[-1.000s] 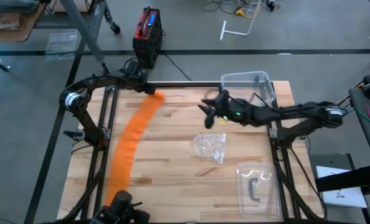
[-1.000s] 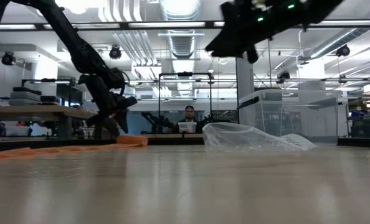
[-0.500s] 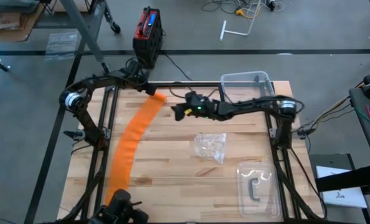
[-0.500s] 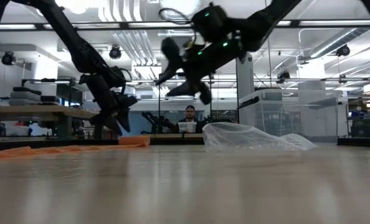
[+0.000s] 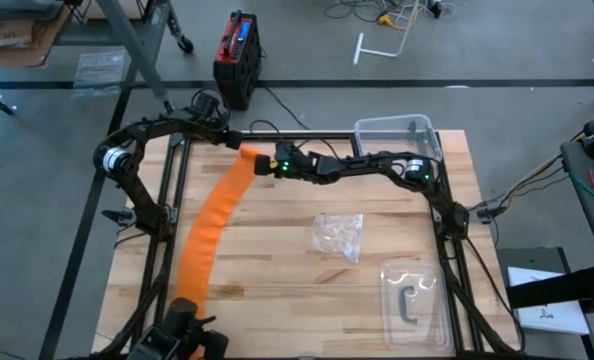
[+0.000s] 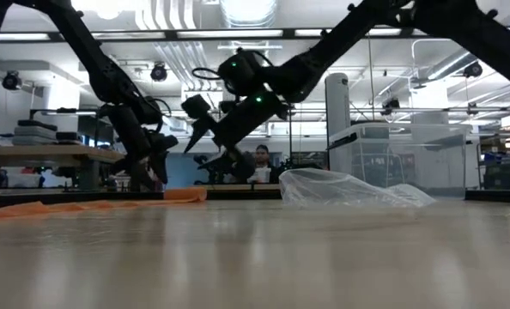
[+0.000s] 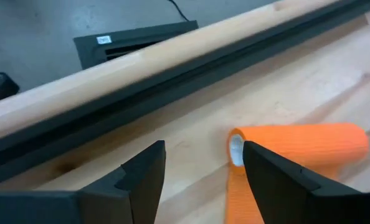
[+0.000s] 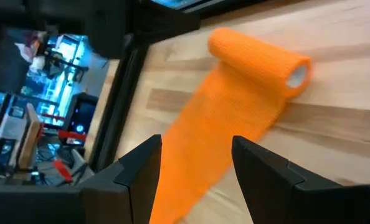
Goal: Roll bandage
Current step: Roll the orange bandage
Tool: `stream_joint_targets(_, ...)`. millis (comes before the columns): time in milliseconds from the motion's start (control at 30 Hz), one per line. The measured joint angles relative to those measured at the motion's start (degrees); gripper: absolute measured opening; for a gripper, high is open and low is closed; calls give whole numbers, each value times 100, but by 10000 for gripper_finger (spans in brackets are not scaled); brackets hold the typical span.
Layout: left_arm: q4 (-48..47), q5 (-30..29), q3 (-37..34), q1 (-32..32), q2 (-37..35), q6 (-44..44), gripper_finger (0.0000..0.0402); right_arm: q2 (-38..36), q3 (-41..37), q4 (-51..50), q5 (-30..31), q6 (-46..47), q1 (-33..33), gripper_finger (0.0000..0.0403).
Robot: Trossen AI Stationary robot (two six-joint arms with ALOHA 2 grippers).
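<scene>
Both parted and empty above the counter (image 5: 277, 260): left pincer (image 5: 224, 138) just off the rolled end of the bandage (image 5: 217, 215), right pincer (image 5: 267, 163) just beside that roll, strip trailing flat from there.

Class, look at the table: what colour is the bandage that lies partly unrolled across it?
Bright orange. The bandage shows best in the right wrist view.

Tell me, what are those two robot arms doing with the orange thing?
They are rolling up a long orange bandage on the wooden table. Only its far end is rolled; the rest lies flat. The left pincer is open, just beside the roll, touching nothing. The right pincer is open too, hovering above the flat strip next to the roll.
</scene>
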Motion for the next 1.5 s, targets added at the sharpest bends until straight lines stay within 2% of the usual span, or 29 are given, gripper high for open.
stream_joint_targets(167,97,20,0,-19,254,2,210,326,719,-979,399,196,3,190)
stream_joint_targets(267,231,178,0,-62,451,90,212,386,1052,-1431,320,12,-3,190)
stream_joint_targets(367,338,342,7,-134,548,197,213,337,1329,-1899,105,-612,19,190)
stream_joint_targets(533,473,381,4,-275,573,304,207,-105,1683,-2870,454,-2069,126,190)
stream_joint_targets(667,666,508,0,-452,575,324,199,-677,1496,-3454,661,-2790,135,190)
stream_joint_targets(833,773,531,0,-804,634,425,192,-1626,507,-3362,1729,-3209,448,182)
stream_joint_targets(1033,773,516,0,-1342,634,591,187,-3166,-1539,-1720,2625,-3962,1293,167)
stream_joint_targets(1133,776,513,0,-1539,634,599,190,-3858,-2686,-238,2824,-4442,1772,158)
stream_joint_targets(1200,788,516,0,-1632,632,601,194,-4237,-3387,965,2764,-4865,2002,149)
stream_joint_targets(1300,793,518,0,-1699,632,599,199,-4536,-4213,2645,2556,-4968,2166,132)
stream_joint_targets(1433,793,527,0,-1698,627,510,204,-4737,-4733,4676,1961,-4395,2185,98)
stream_joint_targets(1500,791,534,0,-1700,627,420,205,-4779,-4842,5286,1823,-4220,2167,77)
